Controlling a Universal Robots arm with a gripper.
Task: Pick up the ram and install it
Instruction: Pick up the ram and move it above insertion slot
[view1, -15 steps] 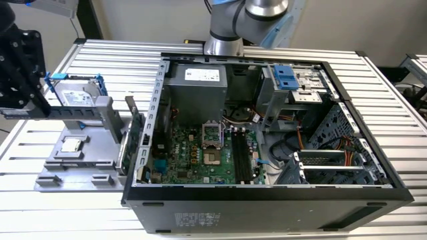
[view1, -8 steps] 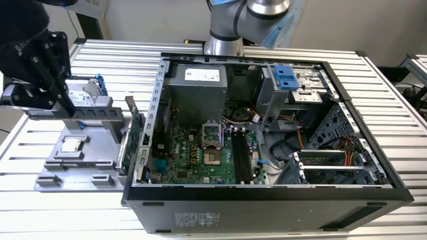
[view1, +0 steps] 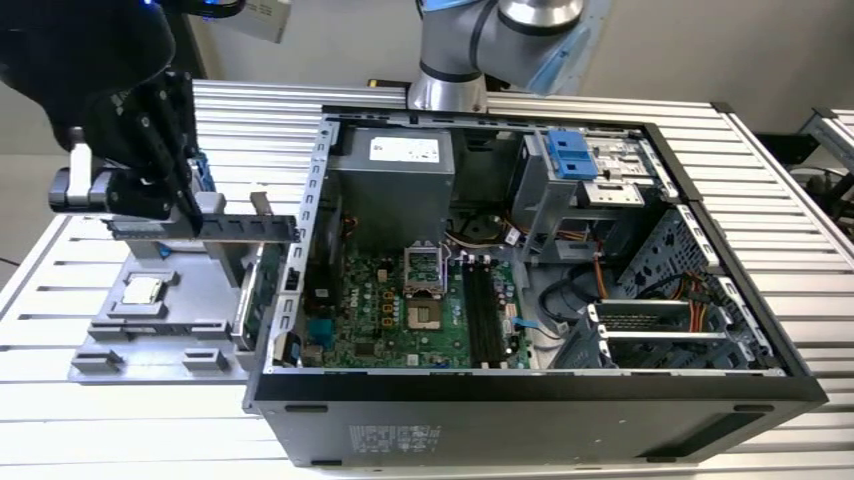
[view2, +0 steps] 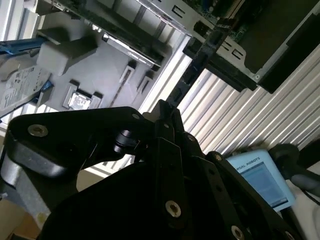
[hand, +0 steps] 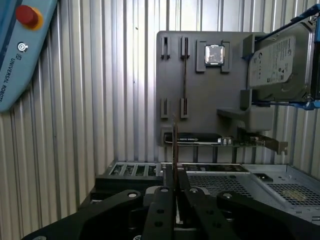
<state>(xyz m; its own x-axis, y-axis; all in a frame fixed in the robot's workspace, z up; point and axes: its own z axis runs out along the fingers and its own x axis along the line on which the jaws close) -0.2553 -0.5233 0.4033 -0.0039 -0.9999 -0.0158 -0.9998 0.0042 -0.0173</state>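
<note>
My gripper (view1: 195, 222) is shut on the ram (view1: 251, 228), a long dark stick held level above the grey parts tray (view1: 134, 335), at the exterior view's left of the open computer case (view1: 534, 385). The ram (hand: 175, 142) appears edge-on as a thin strip rising from between the black fingers (hand: 161, 197) in the first wrist view. It juts out as a dark bar (view2: 197, 60) from the gripper (view2: 165, 112) in the second wrist view. The black motherboard slots (view1: 483, 312) lie inside the case, well to the exterior view's right of the ram.
The tray (hand: 200, 100) carries a processor chip (hand: 214, 54), a silver hard drive in a blue frame (hand: 277, 62) and a green expansion card (hand: 220, 141). A blue teach pendant (hand: 20, 50) lies on the ribbed metal table (view1: 801, 250). The case wall (view1: 300, 260) stands between ram and motherboard.
</note>
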